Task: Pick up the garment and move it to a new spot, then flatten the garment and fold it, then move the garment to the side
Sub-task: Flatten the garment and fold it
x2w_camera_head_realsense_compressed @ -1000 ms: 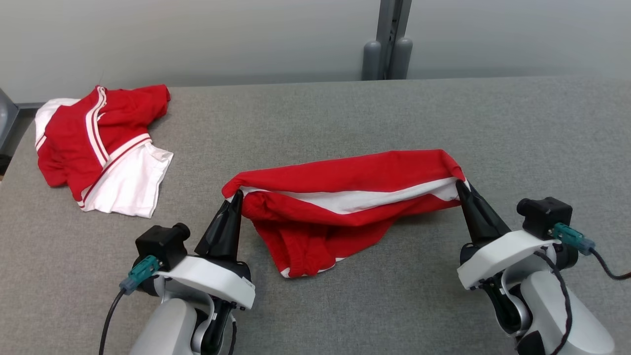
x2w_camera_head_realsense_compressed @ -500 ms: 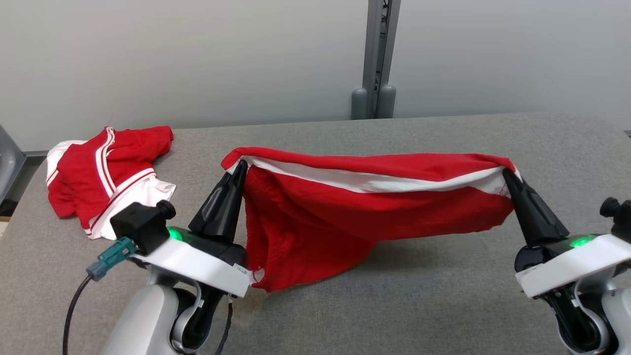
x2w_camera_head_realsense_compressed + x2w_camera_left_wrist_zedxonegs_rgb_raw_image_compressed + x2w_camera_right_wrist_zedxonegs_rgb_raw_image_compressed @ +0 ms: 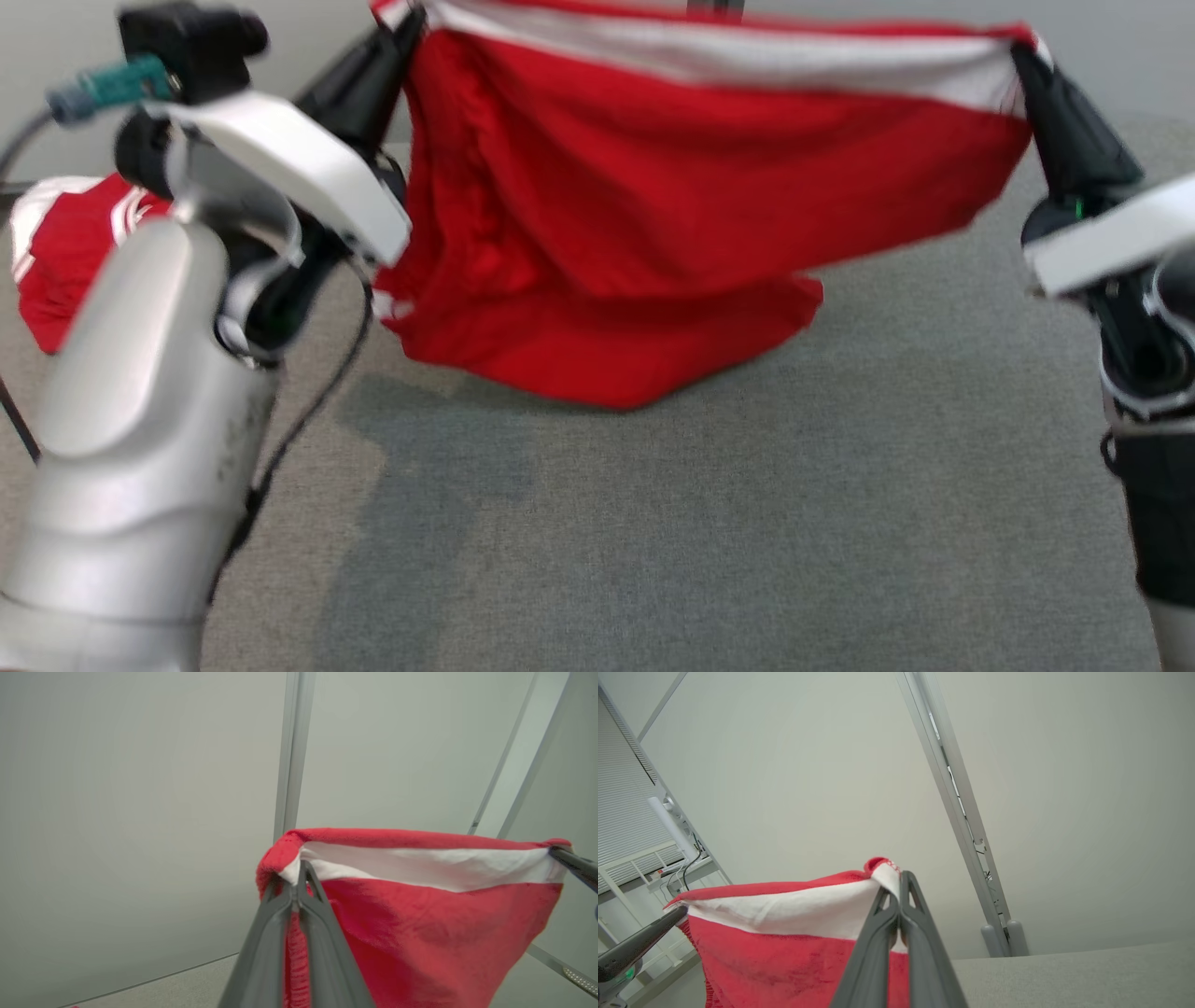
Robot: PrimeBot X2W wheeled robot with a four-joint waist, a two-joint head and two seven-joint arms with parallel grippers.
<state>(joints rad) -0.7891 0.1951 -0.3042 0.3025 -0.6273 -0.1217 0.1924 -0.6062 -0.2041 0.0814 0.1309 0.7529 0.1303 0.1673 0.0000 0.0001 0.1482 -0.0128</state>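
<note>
red garment hung between both grippers over the grey table, bunched low on its left

the table (image 3: 653,560) has bare room in front. the garment (image 3: 672,187) hangs above it as a sheet, white band taut along the top, lower left part crumpled and sagging near the surface; whether it touches i cannot tell. laid down like this, that sag would likely tuck under and crease. a second red and white garment (image 3: 56,271) lies at the far left, near enough to get caught by a wide swing. the left gripper (image 3: 406,21) and right gripper (image 3: 1024,54) are each pressed together on a top corner, a thin bite. more outward pull could slip one corner free.
</note>
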